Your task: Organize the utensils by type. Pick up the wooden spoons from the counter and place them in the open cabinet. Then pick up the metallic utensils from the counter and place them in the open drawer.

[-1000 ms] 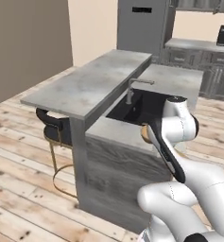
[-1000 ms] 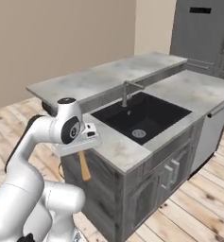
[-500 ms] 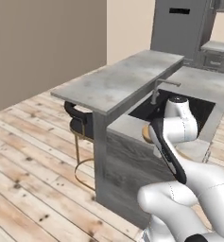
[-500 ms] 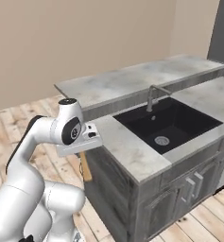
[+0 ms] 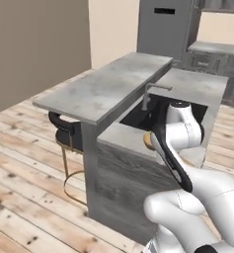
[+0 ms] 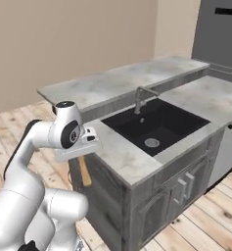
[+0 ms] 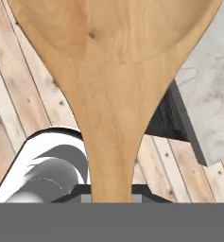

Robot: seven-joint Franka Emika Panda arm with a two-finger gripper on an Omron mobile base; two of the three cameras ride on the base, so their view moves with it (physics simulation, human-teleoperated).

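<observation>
A light orange-brown wooden spoon [image 7: 114,71] is held in my gripper [image 7: 111,196], which is shut on its handle; the oval bowl points away from the hand. From the right base view the spoon [image 6: 84,171] hangs below the hand [image 6: 78,146], beside the front corner of the grey marbled counter [image 6: 122,157]. A bit of the spoon [image 5: 148,141] peeks out left of the arm, over the counter [image 5: 103,91]. The second wooden spoon, the metallic utensils, the cabinet and the drawer are out of view.
A black sink [image 6: 154,125] with a grey faucet [image 6: 137,95] is set into the lower worktop. A dark bar stool [image 5: 64,133] stands under the raised top. Low cupboards [image 6: 183,188] sit below the sink, and a tall grey fridge [image 5: 168,24] stands behind. The floor is wooden.
The whole picture has shifted in both base views, so the base has turned. The hand keeps the wooden spoon in the same hold.
</observation>
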